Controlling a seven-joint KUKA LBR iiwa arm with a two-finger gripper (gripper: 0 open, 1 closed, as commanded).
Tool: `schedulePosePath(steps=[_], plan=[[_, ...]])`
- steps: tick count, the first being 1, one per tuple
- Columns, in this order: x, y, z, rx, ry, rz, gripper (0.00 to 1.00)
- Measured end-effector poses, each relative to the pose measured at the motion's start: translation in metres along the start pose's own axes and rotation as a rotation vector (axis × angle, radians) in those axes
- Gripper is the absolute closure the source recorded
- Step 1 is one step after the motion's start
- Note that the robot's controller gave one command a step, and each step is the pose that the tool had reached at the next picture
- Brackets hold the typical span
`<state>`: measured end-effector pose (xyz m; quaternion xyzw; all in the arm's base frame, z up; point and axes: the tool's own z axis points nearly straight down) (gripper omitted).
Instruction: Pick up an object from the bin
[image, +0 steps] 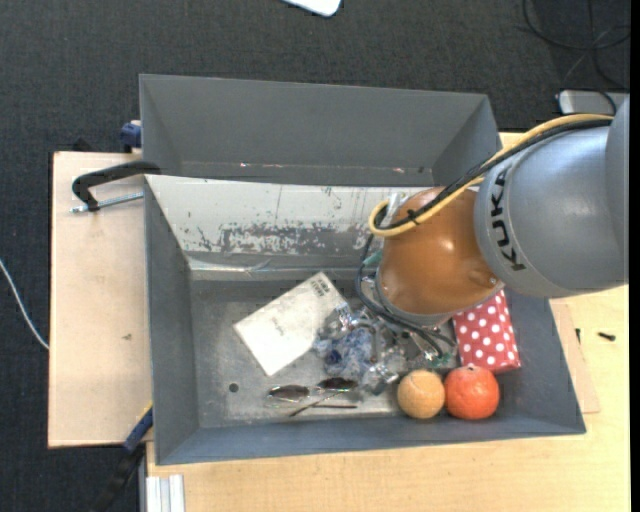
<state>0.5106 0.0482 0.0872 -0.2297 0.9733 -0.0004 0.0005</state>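
Down near the front right of the bin (300, 125), the gripper (400, 348) sits low beneath the arm's orange cover, just above a crumpled blue bundle (342, 346) that lies in the middle of the floor; the cover hides too much to tell whether the claw is open or closed. Touching the bundle on its left is a tilted white card (288, 322), and a pair of glasses (315, 392) lies just in front of it. Right of the gripper, a tan ball (421, 394) and an orange ball (471, 392) rest side by side against the front wall, with a red spotted pouch (488, 332) just behind them.
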Motion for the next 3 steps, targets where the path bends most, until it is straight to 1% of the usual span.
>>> schedulePosePath(steps=[1,2,3], plan=[[-0.024,0.065,0.013,-0.002,-0.008,-0.133,1.00],[-0.024,0.065,0.013,-0.002,-0.008,-0.134,1.00],[-0.025,0.058,-0.121,-0.001,-0.004,-0.135,1.00]])
